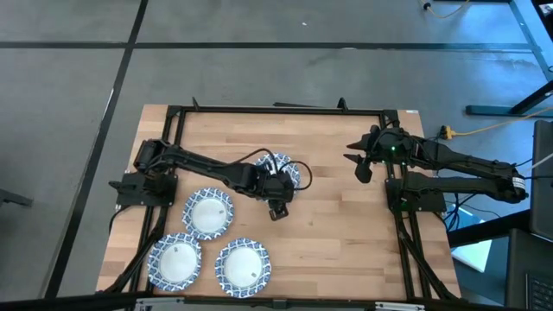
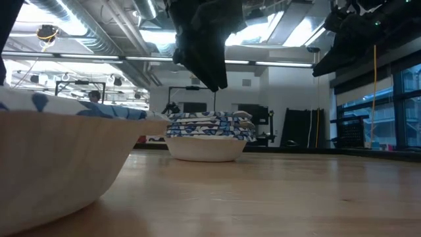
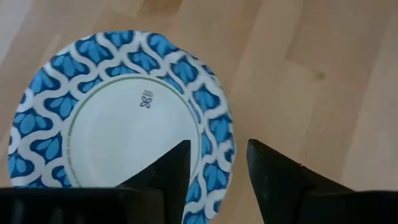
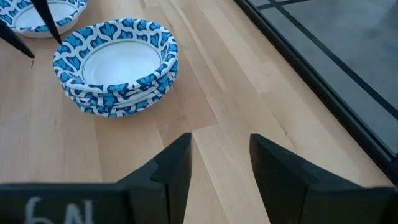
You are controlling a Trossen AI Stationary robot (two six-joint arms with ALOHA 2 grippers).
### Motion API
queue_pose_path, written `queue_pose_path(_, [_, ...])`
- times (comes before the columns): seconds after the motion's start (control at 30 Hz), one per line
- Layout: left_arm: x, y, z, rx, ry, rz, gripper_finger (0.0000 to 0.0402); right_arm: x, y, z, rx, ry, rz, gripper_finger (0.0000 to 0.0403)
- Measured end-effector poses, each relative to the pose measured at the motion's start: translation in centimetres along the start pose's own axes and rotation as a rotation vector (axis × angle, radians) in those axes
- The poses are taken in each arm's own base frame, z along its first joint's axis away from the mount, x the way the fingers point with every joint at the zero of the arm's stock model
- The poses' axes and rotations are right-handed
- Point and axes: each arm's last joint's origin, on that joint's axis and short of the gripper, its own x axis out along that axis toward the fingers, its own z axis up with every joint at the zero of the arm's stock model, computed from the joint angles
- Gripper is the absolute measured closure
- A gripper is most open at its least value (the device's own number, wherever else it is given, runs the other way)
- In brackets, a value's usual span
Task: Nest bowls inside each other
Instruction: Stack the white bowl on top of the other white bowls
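A stack of several nested blue-and-white bowls (image 1: 292, 170) (image 2: 209, 135) (image 4: 118, 65) stands on its base at mid-table. Three single bowls rest upright near the near-left corner (image 1: 207, 213) (image 1: 175, 262) (image 1: 242, 266). My left gripper (image 1: 277, 209) (image 3: 217, 171) hovers open, well above the table, just on the near side of the stack. Its wrist view looks down on the stack's top bowl (image 3: 118, 118), whose rim lies below the gap between the fingers. My right gripper (image 1: 363, 164) (image 4: 217, 165) waits open, raised at the table's right side, facing the stack.
A black frame (image 1: 285, 110) runs round the wooden table (image 1: 346, 242). The table's right half and near-right area are bare wood. In the low view one single bowl (image 2: 59, 158) fills the near left. The left arm (image 1: 207, 168) reaches across the stack's left side.
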Motion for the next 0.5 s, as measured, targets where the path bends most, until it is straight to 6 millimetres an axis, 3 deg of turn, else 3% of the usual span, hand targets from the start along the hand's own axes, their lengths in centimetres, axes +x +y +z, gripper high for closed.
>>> queue_pose_path(0.23, [-0.1,0.2,-0.9,0.075,0.079,0.034,0.0250,0.0,0.0,0.1,0.001,-0.005,0.000,0.0241])
queue_pose_path(0.5, [-0.8,0.4,-2.8,0.083,0.198,0.188,0.0250,0.0,0.0,0.1,0.001,-0.005,0.000,0.0241])
